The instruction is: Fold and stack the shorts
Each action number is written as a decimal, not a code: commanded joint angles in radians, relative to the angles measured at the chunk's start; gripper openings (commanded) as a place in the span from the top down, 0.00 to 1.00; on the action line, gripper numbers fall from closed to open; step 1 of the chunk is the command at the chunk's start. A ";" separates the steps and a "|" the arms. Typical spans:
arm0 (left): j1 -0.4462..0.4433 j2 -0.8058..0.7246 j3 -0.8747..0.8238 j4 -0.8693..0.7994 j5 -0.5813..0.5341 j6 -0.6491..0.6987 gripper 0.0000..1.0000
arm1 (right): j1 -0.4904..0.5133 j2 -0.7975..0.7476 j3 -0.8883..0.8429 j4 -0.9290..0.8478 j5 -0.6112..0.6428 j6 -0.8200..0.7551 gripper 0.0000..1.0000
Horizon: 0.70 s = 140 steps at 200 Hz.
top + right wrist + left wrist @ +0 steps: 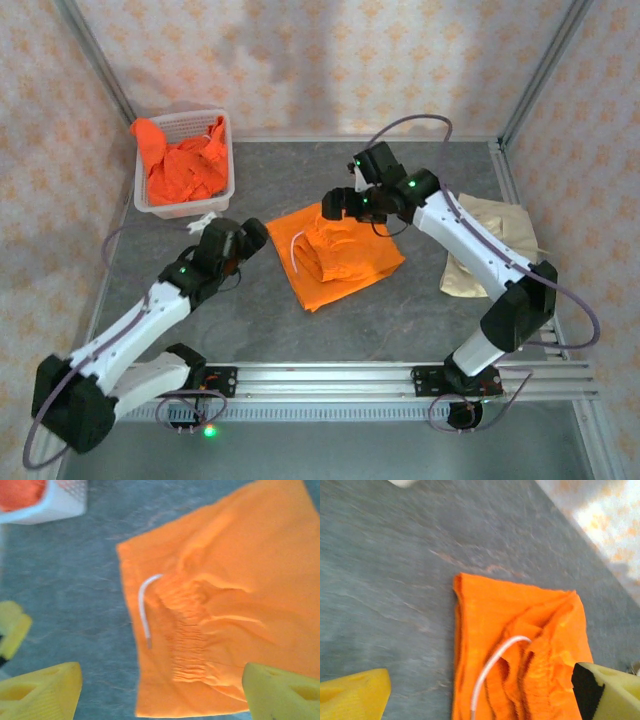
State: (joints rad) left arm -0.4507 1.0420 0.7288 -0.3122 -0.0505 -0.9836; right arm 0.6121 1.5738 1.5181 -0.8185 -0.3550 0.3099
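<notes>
Orange shorts (340,255) lie folded and flat on the grey table, with a white drawstring (492,665) curling over the waistband. My left gripper (245,240) hovers at their left edge, open, with nothing between its yellow fingers (352,692). My right gripper (335,203) hangs over their far edge, open and empty too, and the shorts (235,605) spread out below its fingers (282,692). Beige shorts (490,245) lie folded at the right side of the table, partly under the right arm. More orange shorts (180,170) are heaped in the basket.
A white mesh basket (225,150) stands at the back left of the table, and its corner (55,505) shows in the right wrist view. Metal frame posts rise at the back corners. A rail (400,375) runs along the near edge.
</notes>
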 commanded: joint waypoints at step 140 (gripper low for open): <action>-0.166 0.752 0.417 0.061 0.135 -0.128 0.18 | 0.066 0.021 -0.352 0.211 0.151 0.091 0.21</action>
State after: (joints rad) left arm -0.6098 1.7523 1.0996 -0.2466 0.1223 -1.1179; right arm 0.6907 1.6169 1.1980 -0.6235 -0.2733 0.3828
